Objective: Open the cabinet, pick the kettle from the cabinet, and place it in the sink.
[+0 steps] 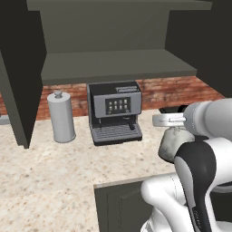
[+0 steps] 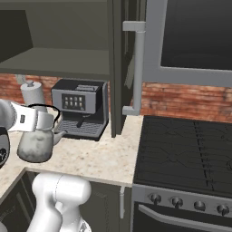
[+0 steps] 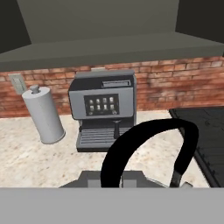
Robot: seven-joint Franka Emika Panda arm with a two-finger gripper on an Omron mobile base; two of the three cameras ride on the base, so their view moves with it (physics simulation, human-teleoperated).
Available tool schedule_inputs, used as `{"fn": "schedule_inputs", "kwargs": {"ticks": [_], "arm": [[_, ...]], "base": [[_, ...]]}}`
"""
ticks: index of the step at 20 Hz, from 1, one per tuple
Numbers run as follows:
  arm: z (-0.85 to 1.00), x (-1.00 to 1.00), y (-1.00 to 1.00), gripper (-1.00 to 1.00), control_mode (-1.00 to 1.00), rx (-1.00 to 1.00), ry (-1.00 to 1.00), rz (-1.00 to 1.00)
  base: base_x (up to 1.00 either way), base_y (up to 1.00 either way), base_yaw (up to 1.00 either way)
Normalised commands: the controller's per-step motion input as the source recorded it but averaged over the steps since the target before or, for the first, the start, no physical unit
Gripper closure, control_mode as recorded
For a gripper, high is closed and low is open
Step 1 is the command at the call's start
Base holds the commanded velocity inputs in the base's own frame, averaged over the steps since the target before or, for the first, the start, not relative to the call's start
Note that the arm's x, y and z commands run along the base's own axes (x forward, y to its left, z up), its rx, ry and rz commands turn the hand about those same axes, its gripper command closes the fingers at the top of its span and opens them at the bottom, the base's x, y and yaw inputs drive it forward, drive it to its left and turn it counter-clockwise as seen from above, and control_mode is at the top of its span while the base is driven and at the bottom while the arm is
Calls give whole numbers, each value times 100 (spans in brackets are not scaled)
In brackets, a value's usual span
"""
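The cabinet [image 1: 118, 63] stands open, with its doors swung out to both sides and a bare shelf inside. One door [image 2: 118, 68] carries a long silver bar handle [image 2: 138, 68]. The kettle [image 1: 174, 142] hangs in the air above the counter, right of the coffee machine and below the shelf. My gripper [image 1: 171, 120] is shut on its black arched handle [image 3: 148, 148]. From the right base view the kettle [image 2: 35, 145] hangs under my gripper [image 2: 49, 121], its spout pointing toward the coffee machine. The sink is out of view.
A grey coffee machine [image 1: 114, 111] and a tall grey cylinder with a knob [image 1: 61, 117] stand against the brick wall. A black stove [image 2: 190, 149] lies to the right of the counter. A low cabinet door [image 1: 118, 204] is below the counter edge.
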Motion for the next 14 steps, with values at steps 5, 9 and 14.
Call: {"fn": "schedule_inputs", "kwargs": {"ticks": [5,9,14], "arm": [[0,0,0,100,-100,0,0,0],[0,0,0,100,-100,0,0,0],[0,0,0,100,-100,0,0,0]], "base": [[0,0,0],[0,0,0],[0,0,0]]}}
